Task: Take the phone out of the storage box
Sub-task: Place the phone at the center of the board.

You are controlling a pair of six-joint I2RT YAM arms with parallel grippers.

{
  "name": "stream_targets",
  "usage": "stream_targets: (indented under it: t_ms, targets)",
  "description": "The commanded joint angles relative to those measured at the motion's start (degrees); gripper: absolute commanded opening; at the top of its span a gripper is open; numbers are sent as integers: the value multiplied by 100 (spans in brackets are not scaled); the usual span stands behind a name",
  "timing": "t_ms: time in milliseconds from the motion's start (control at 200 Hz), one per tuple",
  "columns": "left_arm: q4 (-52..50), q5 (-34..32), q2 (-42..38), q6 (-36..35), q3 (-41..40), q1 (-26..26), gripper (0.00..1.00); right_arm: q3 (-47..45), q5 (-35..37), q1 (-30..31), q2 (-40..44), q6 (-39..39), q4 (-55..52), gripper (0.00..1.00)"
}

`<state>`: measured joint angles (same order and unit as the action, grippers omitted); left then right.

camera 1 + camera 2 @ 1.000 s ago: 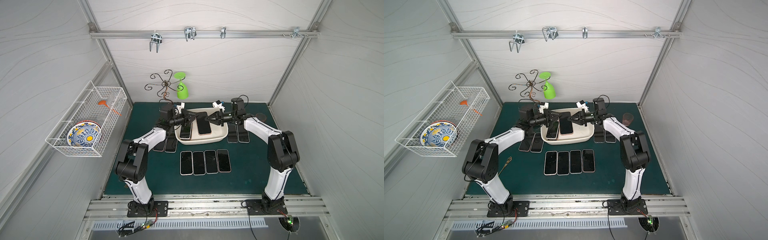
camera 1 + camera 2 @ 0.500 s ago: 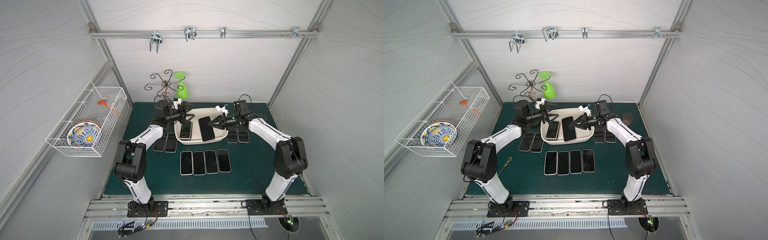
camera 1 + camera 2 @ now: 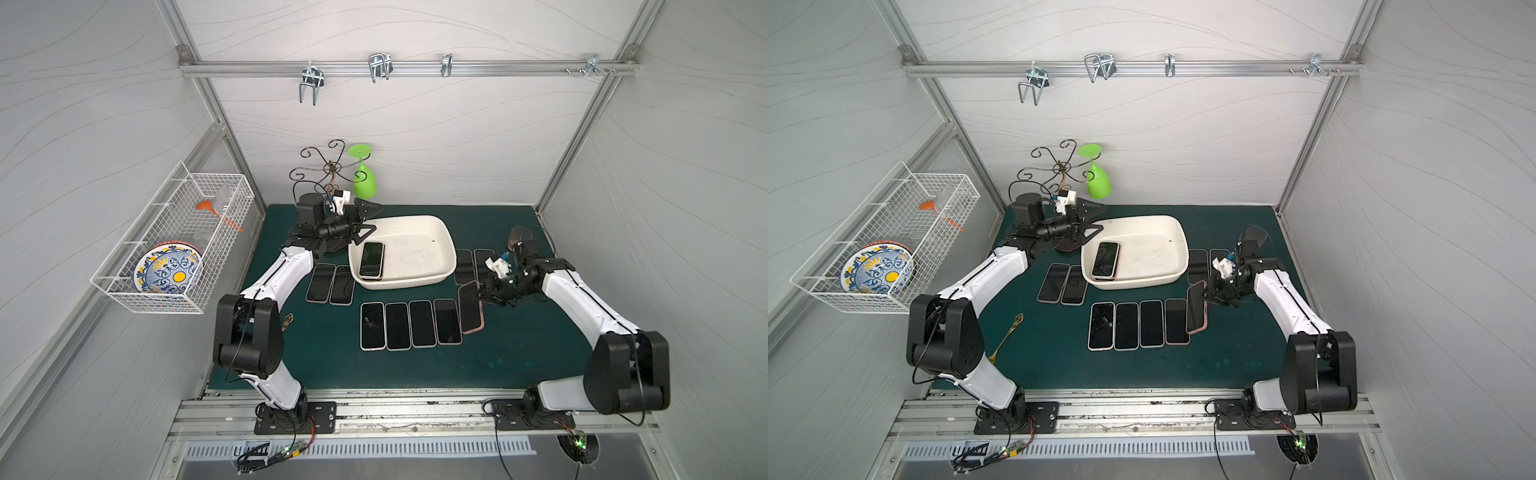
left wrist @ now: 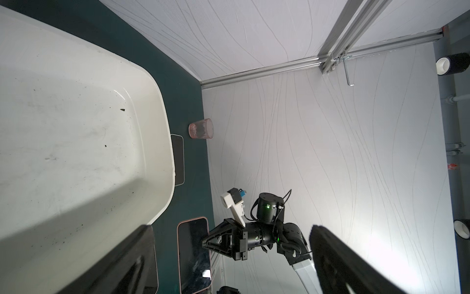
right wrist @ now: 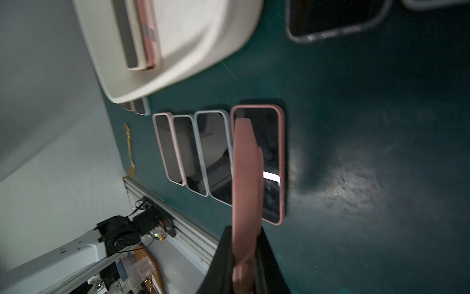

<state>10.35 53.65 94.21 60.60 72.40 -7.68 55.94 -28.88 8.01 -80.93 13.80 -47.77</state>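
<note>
Phone (image 3: 470, 307) out of storage box (image 3: 411, 257) now: right claw (image 3: 482, 296), clamped on its pink edge, carried it to just beside box's near right corner. Left claw (image 3: 368, 219) released, jaws spread wide by box's far left corner. Second phone (image 3: 371, 259) remains inside box; likely next.

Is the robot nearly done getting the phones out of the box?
Nearly. Done: eight phones lie on the green mat. In hand: the right gripper is shut on a pink phone, tilted beside the front row. Left: at least one phone lies in the box, with the open left gripper by its corner.
</note>
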Motion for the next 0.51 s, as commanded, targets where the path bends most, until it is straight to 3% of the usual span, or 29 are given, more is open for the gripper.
stream_targets:
  t_ms: [0, 500]
  targets:
    - [-15, 21, -148, -248, -29, -24, 100, -95, 435, -12, -265, -302, -99, 0]
    - [-178, 14, -200, -448, -65, -23, 100, -202, 478, 248, -1126, -244, 798, 0]
